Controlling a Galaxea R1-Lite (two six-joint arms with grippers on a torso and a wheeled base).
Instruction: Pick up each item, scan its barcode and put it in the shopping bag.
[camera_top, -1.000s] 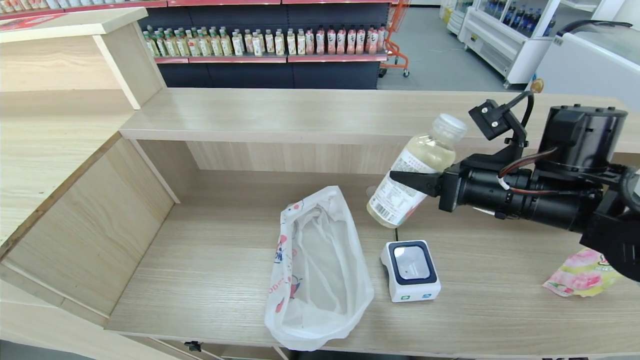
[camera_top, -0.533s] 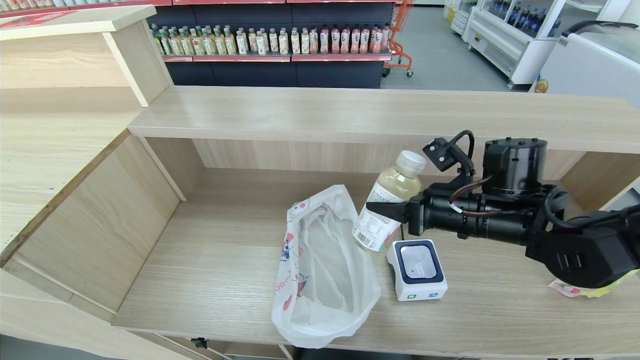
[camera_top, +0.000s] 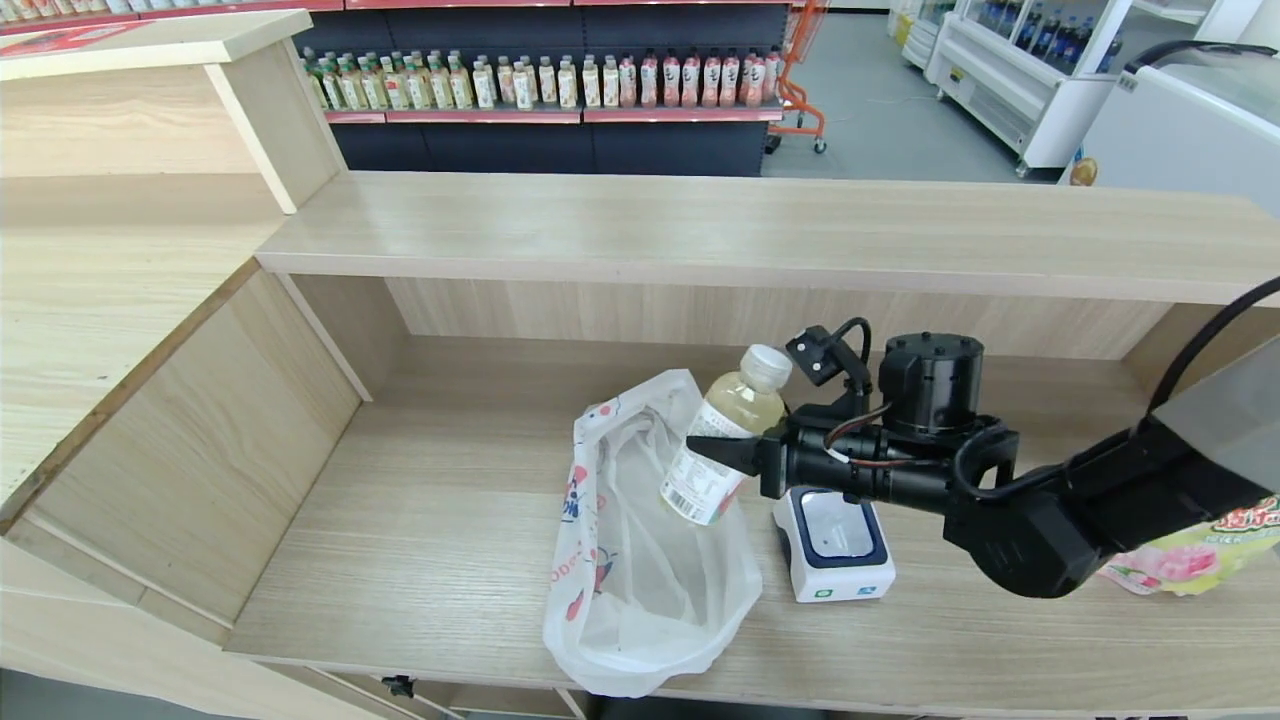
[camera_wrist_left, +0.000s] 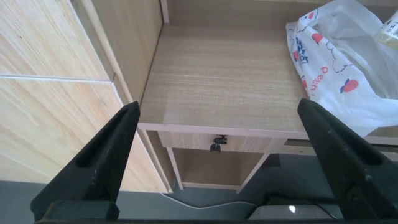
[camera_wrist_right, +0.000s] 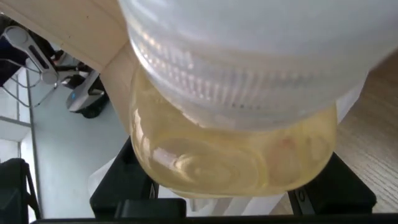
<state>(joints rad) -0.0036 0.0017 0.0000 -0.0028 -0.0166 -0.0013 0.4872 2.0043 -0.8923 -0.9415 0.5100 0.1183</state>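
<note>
Clear bottle (camera_top: 738, 412) of pale yellowish drink, white cap uppermost and leaning to the right, held off the counter with its labelled lower end at the open mouth of the shopping bag (camera_top: 592, 470); whether already past the rim, impossible to tell. Clamped about the middle by the right gripper (camera_top: 714, 451), one black finger (camera_top: 725, 452) lying across the label in the head view. Close up in the right wrist view, the bottle's (camera_wrist_right: 236, 143) ribbed cap and liquid between the dark jaws. Bag white with red print, lying on the wooden counter (camera_top: 400, 540), mouth gaping upward. Just beside the bag on its right, a white scanner (camera_top: 835, 545) with a dark-framed window facing up, its far edge under the right arm. Farther right on the counter, a pink and yellow-green packet (camera_top: 1195, 555), partly hidden behind that arm. Left gripper (camera_wrist_left: 217, 165) spread wide with nothing between the fingers, above the counter's front edge, with the bag (camera_wrist_left: 336, 68) nearby.
</note>
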